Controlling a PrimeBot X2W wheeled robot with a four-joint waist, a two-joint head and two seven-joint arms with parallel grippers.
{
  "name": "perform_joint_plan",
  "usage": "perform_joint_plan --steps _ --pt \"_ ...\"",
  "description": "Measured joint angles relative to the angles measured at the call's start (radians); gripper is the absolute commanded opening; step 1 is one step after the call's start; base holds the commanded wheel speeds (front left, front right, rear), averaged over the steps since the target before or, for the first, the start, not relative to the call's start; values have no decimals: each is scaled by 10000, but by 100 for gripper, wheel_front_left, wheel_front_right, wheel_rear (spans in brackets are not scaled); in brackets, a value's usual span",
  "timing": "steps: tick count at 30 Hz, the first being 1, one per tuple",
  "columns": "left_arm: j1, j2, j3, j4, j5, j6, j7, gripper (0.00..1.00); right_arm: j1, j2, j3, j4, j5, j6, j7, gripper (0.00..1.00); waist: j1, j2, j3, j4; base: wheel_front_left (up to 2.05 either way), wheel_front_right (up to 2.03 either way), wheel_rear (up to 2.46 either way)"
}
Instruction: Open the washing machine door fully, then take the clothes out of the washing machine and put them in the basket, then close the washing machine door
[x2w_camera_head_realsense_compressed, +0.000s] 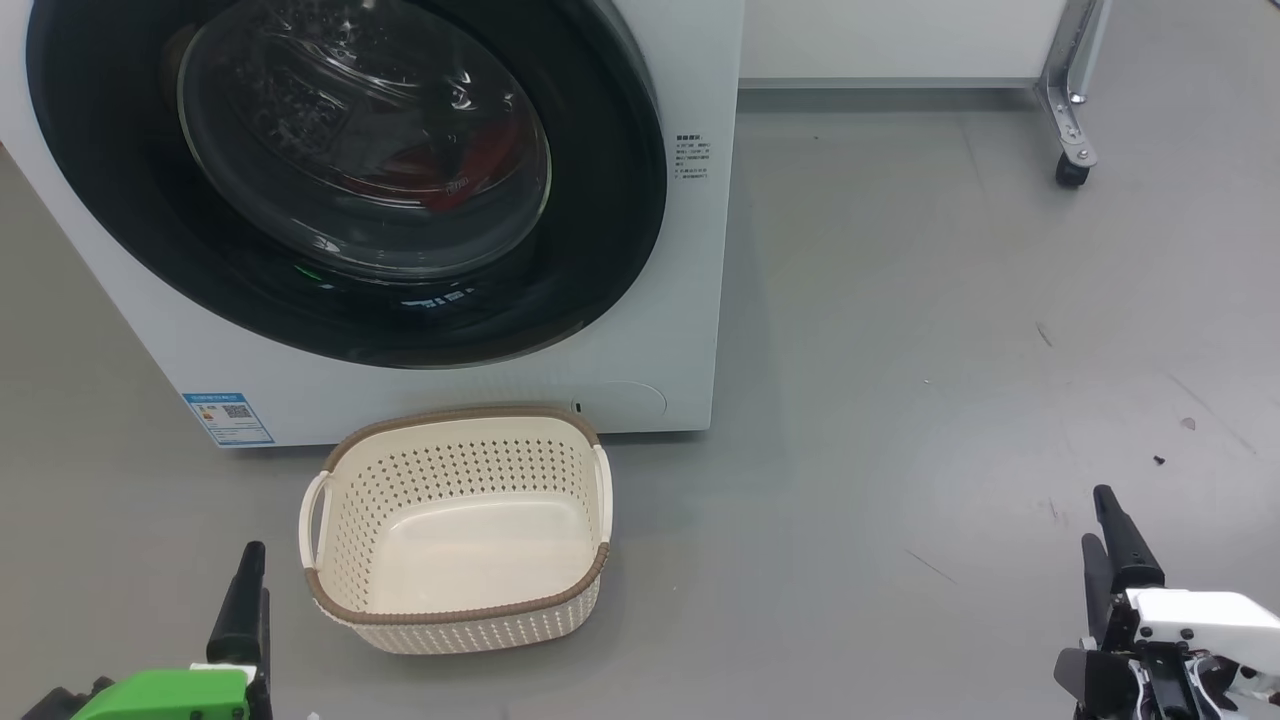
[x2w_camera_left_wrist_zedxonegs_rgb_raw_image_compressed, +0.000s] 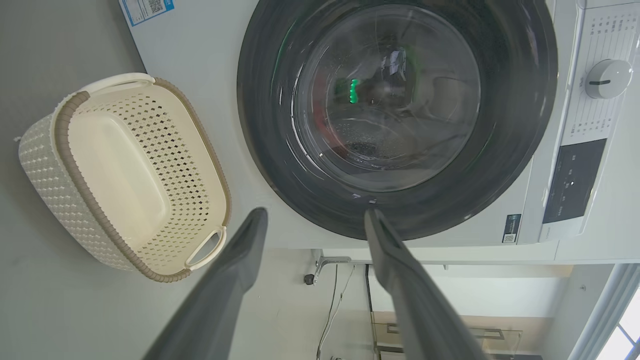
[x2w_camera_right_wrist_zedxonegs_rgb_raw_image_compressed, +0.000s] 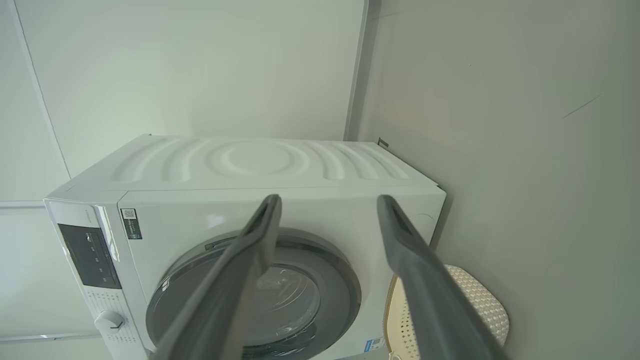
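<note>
The shut washing machine door (x2w_camera_head_realsense_compressed: 360, 170) is faced squarely by the nearer left end effector (x2w_camera_head_realsense_compressed: 248, 590) — spread open and empty, as is the right end effector (x2w_camera_head_realsense_compressed: 1105, 540).

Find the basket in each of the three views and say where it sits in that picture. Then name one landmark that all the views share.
Head view: the basket sits lower centre-left, upright and empty.
Left wrist view: it is at the left edge, turned sideways in the picture.
Right wrist view: it is in the lower right corner, cut by the bottom edge.
Shared landmark: the washing machine door, next to the basket in every view.
</note>
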Motion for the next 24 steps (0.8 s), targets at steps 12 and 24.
perform_joint_plan --steps 12,24 --pt "-132 -38 207 -552 694 0 -261 100 -159 -2 -25 -721 -761 0 -359 100 0 0 -41 42 0 0 0" --pt "-224 -123 188 -957 2660 0 -552 100 -164 -178 207 -1047 -2420 -102 -610 100 0 0 -72 104 0 0 0"
